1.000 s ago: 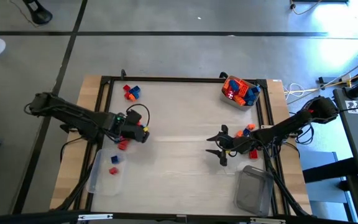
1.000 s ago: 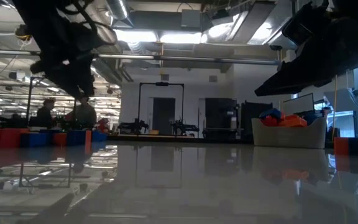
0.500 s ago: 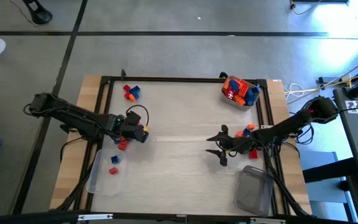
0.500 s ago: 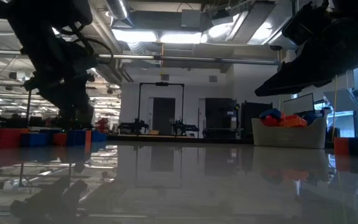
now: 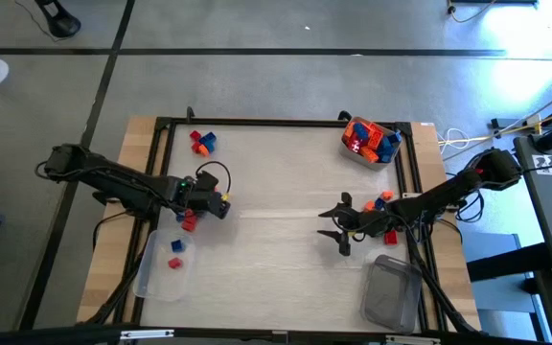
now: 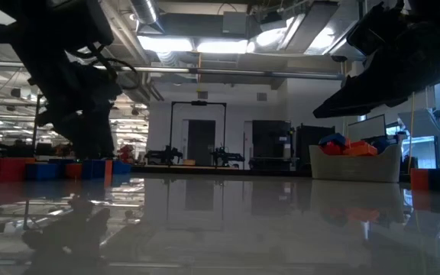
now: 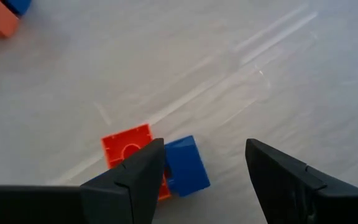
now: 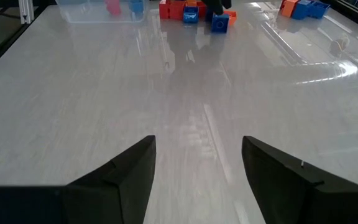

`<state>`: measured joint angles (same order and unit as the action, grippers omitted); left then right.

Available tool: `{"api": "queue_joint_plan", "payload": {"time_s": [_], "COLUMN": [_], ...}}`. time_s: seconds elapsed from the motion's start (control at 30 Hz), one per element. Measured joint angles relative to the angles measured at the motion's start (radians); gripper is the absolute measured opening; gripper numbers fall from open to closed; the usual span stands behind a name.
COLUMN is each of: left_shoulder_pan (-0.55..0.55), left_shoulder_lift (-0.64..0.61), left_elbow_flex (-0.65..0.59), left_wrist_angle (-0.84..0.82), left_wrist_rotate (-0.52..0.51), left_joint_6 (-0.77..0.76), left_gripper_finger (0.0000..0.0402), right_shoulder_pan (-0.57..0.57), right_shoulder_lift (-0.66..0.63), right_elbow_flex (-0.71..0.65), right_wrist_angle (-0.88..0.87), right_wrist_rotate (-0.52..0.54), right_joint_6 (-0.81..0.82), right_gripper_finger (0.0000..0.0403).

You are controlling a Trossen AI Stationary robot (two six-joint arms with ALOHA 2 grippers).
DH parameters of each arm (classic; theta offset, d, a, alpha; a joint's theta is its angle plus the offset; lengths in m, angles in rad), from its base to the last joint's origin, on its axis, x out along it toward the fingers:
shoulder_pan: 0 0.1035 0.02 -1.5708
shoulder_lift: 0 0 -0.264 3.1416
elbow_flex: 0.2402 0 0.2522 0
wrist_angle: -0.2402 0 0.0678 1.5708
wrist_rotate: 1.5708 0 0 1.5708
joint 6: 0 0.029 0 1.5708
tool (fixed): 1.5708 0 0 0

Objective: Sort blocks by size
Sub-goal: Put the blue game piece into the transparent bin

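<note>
On the tabletop (image 5: 276, 192), a blue block (image 7: 185, 166) touching a red block (image 7: 128, 149) is seen just ahead of the left gripper (image 7: 204, 174), whose empty fingers (image 7: 135, 180) are spread wide; the right gripper (image 5: 338, 222) is parked open, well apart.

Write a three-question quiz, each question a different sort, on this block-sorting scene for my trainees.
1. True or false: the left end effector is open.
2. Beside the blue block under it lies a block of which colour: A green, B red, C yellow?
3. Fill in: the tub full of blocks sits at the table's far ____ corner.

Key: 1 true. 2 B, the red block. 3 right.
</note>
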<state>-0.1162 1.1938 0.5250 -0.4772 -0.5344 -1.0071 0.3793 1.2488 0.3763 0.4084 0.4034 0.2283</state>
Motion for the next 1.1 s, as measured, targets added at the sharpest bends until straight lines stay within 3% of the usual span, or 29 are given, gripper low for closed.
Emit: {"api": "queue_joint_plan", "payload": {"time_s": [0.6,0.97,1.1], "left_shoulder_pan": [0.006,0.006,0.005], "left_shoulder_lift": [0.012,0.112,0.123], "left_elbow_flex": [-0.105,-0.106,-0.104], "left_wrist_angle": [0.141,0.184,0.187], "left_wrist_rotate": [0.033,0.033,0.031], "left_joint_6": [-0.008,0.08,0.075], "left_gripper_finger": [0.0211,0.0211,0.0191], "right_shoulder_pan": [0.0,0.0,0.0], "right_shoulder_lift": [0.0,0.0,0.0], "right_elbow_flex": [0.0,-0.001,-0.001], "right_wrist_angle": [0.0,-0.008,-0.008], "right_wrist_rotate": [0.0,0.0,0.0], "right_joint_6": [-0.001,0.0,0.0], "right_gripper_finger": [0.0237,0.0237,0.0237]}}
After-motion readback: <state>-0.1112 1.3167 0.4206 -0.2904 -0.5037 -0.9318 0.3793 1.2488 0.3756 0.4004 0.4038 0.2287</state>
